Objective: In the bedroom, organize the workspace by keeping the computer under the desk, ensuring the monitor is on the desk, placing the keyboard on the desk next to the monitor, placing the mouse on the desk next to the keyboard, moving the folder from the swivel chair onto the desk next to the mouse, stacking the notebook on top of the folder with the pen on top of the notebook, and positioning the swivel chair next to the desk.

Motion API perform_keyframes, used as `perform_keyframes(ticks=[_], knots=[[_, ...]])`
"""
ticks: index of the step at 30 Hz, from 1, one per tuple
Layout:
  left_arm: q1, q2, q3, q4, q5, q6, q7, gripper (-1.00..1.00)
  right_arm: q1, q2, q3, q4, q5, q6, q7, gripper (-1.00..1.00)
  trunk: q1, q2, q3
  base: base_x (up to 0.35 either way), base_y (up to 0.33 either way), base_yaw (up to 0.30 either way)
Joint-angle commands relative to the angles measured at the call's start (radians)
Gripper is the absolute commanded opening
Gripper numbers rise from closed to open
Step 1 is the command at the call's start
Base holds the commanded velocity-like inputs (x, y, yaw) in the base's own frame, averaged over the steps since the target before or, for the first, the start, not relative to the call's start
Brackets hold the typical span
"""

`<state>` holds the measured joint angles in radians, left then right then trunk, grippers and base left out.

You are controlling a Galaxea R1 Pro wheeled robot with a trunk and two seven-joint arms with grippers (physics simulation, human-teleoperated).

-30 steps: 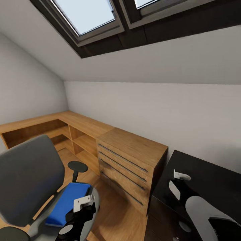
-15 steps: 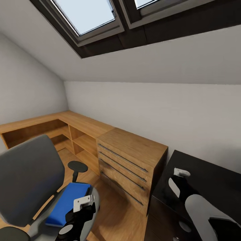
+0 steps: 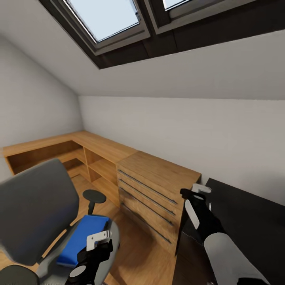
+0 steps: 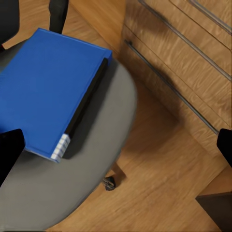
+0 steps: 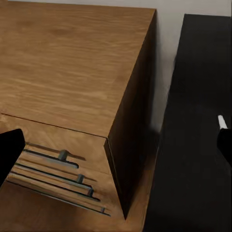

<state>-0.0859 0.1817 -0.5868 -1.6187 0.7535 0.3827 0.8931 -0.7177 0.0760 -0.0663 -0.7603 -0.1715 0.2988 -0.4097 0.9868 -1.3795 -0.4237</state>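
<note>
The folder (image 4: 48, 96) is lying flat on the swivel chair (image 3: 37, 209), toward the seat's front edge, spine facing the wood cabinet (image 3: 158, 190). The left gripper (image 3: 97, 241) is hanging just above the seat's front rim, fingers spread wide and gripping nothing. The right gripper (image 3: 198, 192) is hovering by the wood cabinet's front right corner, at the gap before the desk (image 3: 245, 221), also wide open and empty. A small white object (image 5: 222, 122), perhaps the pen, is resting on the black top. I reckon the folder step is starting: next the left gripper needs lowering onto the folder's near edge.
</note>
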Motion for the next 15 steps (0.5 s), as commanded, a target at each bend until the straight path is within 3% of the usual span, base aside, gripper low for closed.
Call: perform_keyframes(ticks=[1, 6, 11, 15], knots=[[-0.002, 0.001, -0.002, -0.001, 0.004, 0.004, 0.007, 1.0, 0.002, 0.008, 0.0, -0.003, -0.008, 0.002, -0.008, 1.0, 0.0, -0.001, -0.001, 0.0, 0.0, 0.231], [-0.002, 0.001, -0.002, -0.001, 0.004, 0.004, 0.007, 1.0, 0.021, 0.06, 0.009, -0.003, -0.005, -0.001, -0.01, 1.0, 0.0, -0.001, -0.001, 0.0, 0.0, 0.263], [-0.002, 0.001, -0.002, -0.001, 0.004, 0.004, 0.007, 1.0, 0.035, 0.073, 0.102, -0.002, -0.007, -0.005, -0.012, 1.0, 0.0, -0.001, -0.001, 0.0, 0.0, 0.278], [-0.002, 0.001, 0.002, -0.001, 0.004, 0.004, 0.008, 1.0, 0.041, 0.081, 0.138, -0.001, -0.009, -0.005, -0.012, 1.0, 0.0, -0.001, -0.001, 0.0, 0.0, 0.279]])
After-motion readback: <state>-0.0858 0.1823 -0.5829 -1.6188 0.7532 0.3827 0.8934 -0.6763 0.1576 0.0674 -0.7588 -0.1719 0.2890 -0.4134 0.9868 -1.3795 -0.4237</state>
